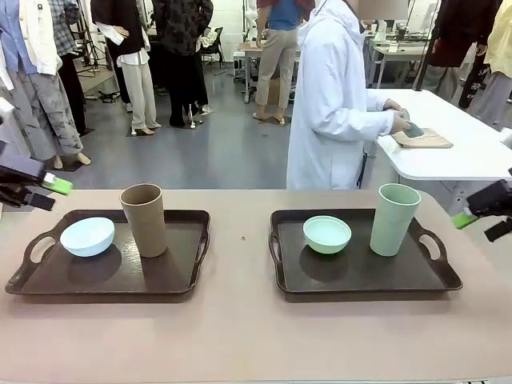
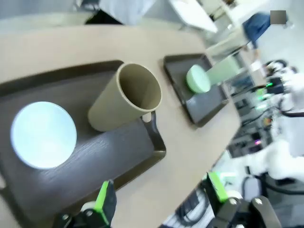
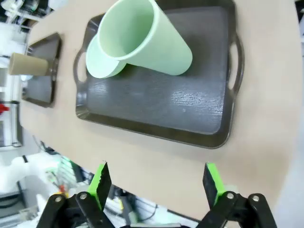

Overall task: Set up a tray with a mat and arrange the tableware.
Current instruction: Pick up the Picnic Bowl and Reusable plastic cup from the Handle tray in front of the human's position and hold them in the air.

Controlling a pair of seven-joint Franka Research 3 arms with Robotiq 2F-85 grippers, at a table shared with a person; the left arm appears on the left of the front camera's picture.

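Both arms are hovering at the table's ends, left gripper (image 1: 46, 194) and right gripper (image 1: 480, 224) open and empty.
Blue bowl (image 1: 87, 236) and brown cup (image 1: 144, 220) are sitting on the left tray (image 1: 112, 280), green bowl (image 1: 326, 234) and green cup (image 1: 395, 219) on the right tray (image 1: 360, 276); probably next, drawing both arms back.

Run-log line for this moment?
left pincer: open, empty | right pincer: open, empty | left tray: blue bowl, brown cup | right tray: mint bowl, green cup

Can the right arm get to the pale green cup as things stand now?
Probably yes. The right gripper is open beside the tray, and the pale green cup stands upright on the tray's right side, nearest it. The mint bowl sits on the cup's far side, out of the way.
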